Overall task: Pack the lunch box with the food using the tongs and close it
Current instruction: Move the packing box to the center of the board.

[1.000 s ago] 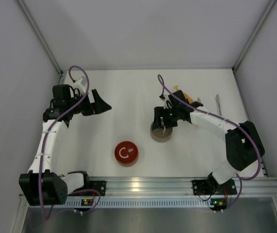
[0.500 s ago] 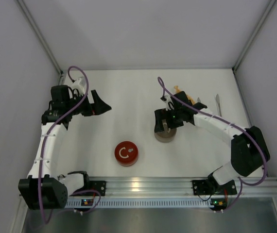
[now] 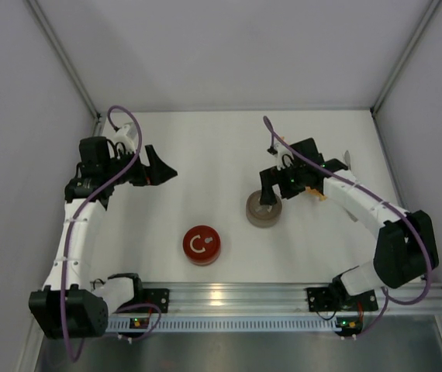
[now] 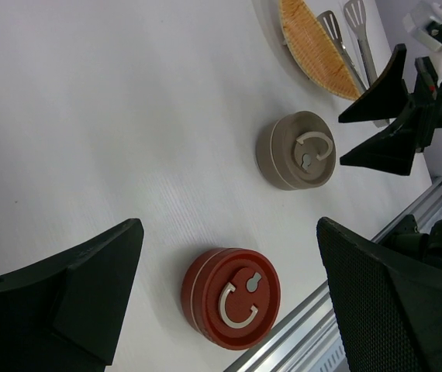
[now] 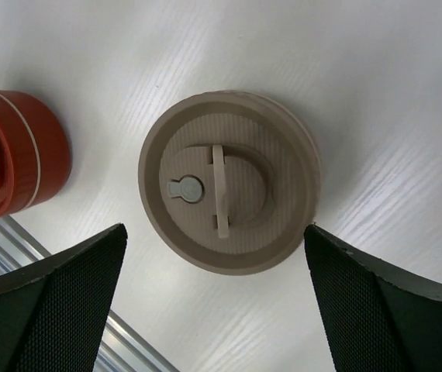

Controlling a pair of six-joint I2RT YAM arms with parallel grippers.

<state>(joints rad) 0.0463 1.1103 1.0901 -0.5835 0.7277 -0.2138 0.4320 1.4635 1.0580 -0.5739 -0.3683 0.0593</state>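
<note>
– While poised over the beige tin [image 5: 227, 186], right gripper [image 3: 270, 195] shut on anything?
– No. Stands spread wide, one finger showing to each side of the tin in the wrist view. Grips nothing, touches nothing.
– And the tin itself?
– Sits upright on the white table [image 3: 205, 155], lid on, handle on top. Lies right under that gripper.
– Next outward?
– Red tin [image 3: 201, 245], lid on as well, with a pale ring handle. Stands to the near left of the beige tin, clearly apart from it.
– Tongs [image 4: 354, 14]?
– Lie flat on the far right side of the beige tin, just past the orange dish [image 4: 314, 46], running along its long edge. Whether touching the dish, cannot tell. Well apart from both grippers.
– Left gripper [image 3: 163, 172]?
– Hangs well off to the left of the beige tin and a little farther back, fingers pointing toward it. Gapes fully, with nothing between the fingers.
</note>
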